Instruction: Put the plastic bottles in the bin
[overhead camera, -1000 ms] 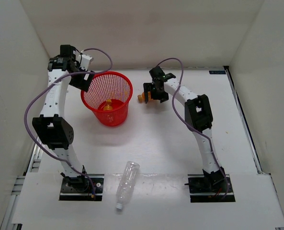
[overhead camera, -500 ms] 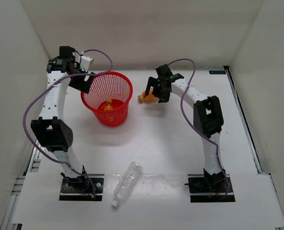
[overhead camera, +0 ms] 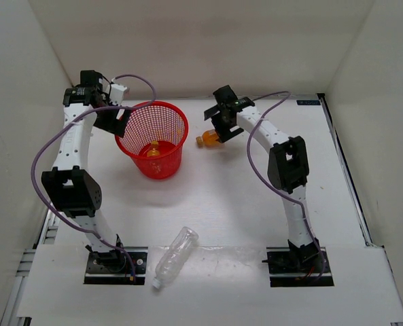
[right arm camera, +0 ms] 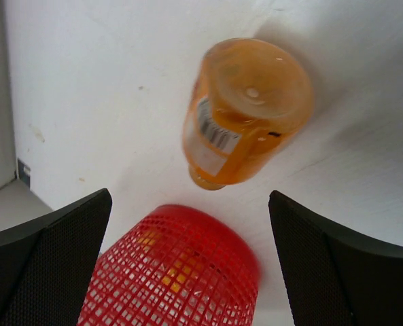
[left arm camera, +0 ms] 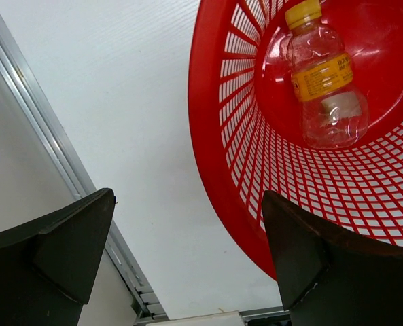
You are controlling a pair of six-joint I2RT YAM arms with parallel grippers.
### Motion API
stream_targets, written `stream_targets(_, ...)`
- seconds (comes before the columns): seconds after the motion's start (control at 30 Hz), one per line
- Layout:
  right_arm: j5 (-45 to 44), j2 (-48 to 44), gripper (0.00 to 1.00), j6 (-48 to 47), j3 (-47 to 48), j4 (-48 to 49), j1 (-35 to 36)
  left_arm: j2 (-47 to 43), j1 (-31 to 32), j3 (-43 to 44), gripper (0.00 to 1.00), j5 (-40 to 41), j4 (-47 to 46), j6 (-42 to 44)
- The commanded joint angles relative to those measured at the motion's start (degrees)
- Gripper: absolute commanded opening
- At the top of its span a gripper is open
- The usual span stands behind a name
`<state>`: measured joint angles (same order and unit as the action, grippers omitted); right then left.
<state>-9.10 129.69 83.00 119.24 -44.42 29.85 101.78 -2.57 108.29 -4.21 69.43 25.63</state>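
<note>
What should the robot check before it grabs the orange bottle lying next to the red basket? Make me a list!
1. Is the right gripper open? ok.
2. Does the orange bottle lie on the table between its jaws? not ok.
3. Is that bottle gripped yet? not ok.
4. Is the red basket upright with its top open? ok.
5. Is the left gripper clear of the basket's rim? cannot tell.
6. Is the clear bottle in the basket? not ok, it lies at the table's near edge.
</note>
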Motion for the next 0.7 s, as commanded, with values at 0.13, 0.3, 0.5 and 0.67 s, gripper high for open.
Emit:
stream_targets(0.13,-1.28,4.6,0.99,9.45,3.54,-6.72,-1.19,-4.04,-0.68,0.34,1.0,-2.56,-1.75,0.3)
stream_targets(0.3,1.02,7.24,0.99,10.95,4.42,-6.73,-1.19,-4.04,-1.21,0.34,1.0,-2.56,-1.75,0.3)
stream_targets(0.5,0.49,9.17,0.8,11.57,5.83,-8.05,-1.72,-4.04,-2.88,-0.18,1.0,-2.56,-1.75,0.83)
stream_targets(0.67,-3.28,6.03,0.2,5.25,3.55,-4.89,-1.72,-4.57,-3.41,-0.18,1.0,-2.56,-1.75,1.35)
